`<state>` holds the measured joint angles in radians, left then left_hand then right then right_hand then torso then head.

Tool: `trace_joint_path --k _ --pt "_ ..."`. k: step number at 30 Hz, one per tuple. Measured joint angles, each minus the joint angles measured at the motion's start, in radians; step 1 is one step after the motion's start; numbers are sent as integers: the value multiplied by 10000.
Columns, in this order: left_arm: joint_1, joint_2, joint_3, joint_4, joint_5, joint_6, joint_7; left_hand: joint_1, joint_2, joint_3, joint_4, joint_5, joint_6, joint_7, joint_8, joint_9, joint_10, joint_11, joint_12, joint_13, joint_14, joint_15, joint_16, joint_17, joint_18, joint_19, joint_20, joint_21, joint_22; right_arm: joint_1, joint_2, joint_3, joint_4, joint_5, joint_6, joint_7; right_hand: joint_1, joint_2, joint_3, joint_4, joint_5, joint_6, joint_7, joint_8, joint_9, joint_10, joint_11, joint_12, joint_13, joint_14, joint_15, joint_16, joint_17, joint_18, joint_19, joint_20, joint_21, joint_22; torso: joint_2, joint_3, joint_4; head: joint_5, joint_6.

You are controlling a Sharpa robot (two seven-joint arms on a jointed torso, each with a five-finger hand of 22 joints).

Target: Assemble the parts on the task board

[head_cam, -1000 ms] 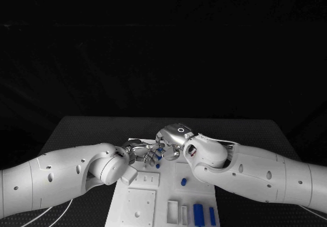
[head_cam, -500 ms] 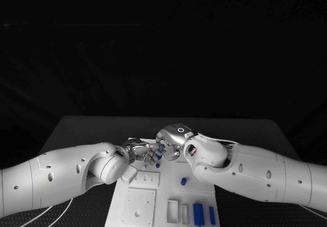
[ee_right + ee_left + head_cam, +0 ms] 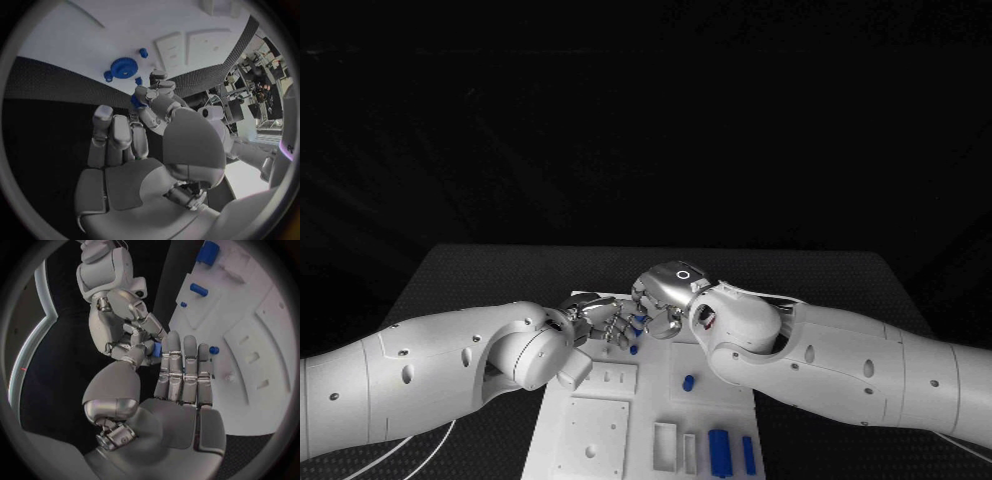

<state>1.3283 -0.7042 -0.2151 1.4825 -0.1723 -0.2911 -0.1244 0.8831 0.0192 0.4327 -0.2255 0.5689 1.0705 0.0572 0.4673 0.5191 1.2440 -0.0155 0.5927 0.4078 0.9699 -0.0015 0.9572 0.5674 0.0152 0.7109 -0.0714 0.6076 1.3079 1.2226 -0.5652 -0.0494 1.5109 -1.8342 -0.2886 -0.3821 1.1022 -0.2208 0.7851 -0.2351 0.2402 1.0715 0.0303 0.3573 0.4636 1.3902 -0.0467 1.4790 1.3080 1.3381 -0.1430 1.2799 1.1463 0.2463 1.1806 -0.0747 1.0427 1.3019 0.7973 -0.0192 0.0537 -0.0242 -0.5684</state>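
the two hands meet over the far end of the task board [image 3: 610, 420], which lies on the black desk [image 3: 473, 270]. the left hand [image 3: 596, 318] comes in from the left and the right hand [image 3: 658, 300] from the right, fingertips almost touching each other.

in the left wrist view the left hand [image 3: 169, 390] has its fingers straight and side by side, with the thumb bent across toward the right hand [image 3: 128, 315]. a small blue part [image 3: 156, 349] sits between the left index fingertip and the right hand's fingertips; both hands seem to touch it, and which one truly carries it i cannot tell. in the right wrist view the same blue part [image 3: 135, 101] shows at the tips of the left hand [image 3: 159, 97], while the right hand [image 3: 125, 150] keeps its fingers nearly straight and close together, thumb bent inward toward the piece.

on the board, a blue gear [image 3: 120, 65] lies flat near the far end, with small blue pegs beside it. a short blue peg [image 3: 687, 382] stands further down the board, and a wider blue block [image 3: 720, 453] with a slimmer blue bar [image 3: 749, 456] beside it sits at the near end. a blue stud [image 3: 214, 350] sits on the board just beside the left fingertips.
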Motion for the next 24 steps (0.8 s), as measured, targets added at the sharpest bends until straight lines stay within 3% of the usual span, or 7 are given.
trace_joint_path --k 2,3,5,14,24 --pt "0 0 0 1 9 -1 5 -63 62 210 -166 -86 21 11 -20 -2 15 15 -4 -28 0 0 0 -32 0 0 0 25 0 1 0 -2 1 0 3 -4 -9 9 0 0 0 0 0 0 0 0 0 0 0 0 0 0 0 1 0 0 0 -2 0 -1 1 -1 -1" --pt "0 0 0 1 13 -1 8 -110 31 610 -103 -463 40 30 -35 -11 16 16 -22 -60 0 0 -1 -73 0 0 0 35 0 1 0 -4 2 0 5 -7 -12 12 0 -1 0 0 0 0 0 0 0 0 0 0 0 0 0 1 0 0 0 -2 0 -1 1 -1 -1" --pt "0 1 0 1 22 -2 16 -197 -96 1174 9 -828 56 46 -73 -17 18 18 -51 -95 0 0 0 -119 1 0 0 40 -1 1 -4 -6 13 0 7 -14 -21 21 0 -1 0 0 0 0 0 0 0 0 0 0 0 0 0 1 0 0 0 -2 0 0 1 -1 -1" --pt "0 4 2 3 35 -5 23 -215 -152 1428 -45 -937 56 48 -75 -16 34 36 -51 -108 0 0 -1 -141 0 1 0 111 -2 4 -32 -6 66 19 26 -49 -21 21 18 17 0 0 0 0 0 0 0 0 0 0 0 -2 -29 1 -1 1 0 -1 0 6 6 20 -6" --pt "0 4 2 26 -96 -38 14 -534 171 1642 -347 -1191 86 51 -114 26 62 71 -51 -137 0 0 69 -188 1 -36 37 212 -3 4 -87 -6 104 205 43 -52 -21 21 28 27 81 0 0 0 0 -128 21 -116 0 -20 -20 -158 -171 1 -15 15 -2 -13 0 12 1 41 -33"
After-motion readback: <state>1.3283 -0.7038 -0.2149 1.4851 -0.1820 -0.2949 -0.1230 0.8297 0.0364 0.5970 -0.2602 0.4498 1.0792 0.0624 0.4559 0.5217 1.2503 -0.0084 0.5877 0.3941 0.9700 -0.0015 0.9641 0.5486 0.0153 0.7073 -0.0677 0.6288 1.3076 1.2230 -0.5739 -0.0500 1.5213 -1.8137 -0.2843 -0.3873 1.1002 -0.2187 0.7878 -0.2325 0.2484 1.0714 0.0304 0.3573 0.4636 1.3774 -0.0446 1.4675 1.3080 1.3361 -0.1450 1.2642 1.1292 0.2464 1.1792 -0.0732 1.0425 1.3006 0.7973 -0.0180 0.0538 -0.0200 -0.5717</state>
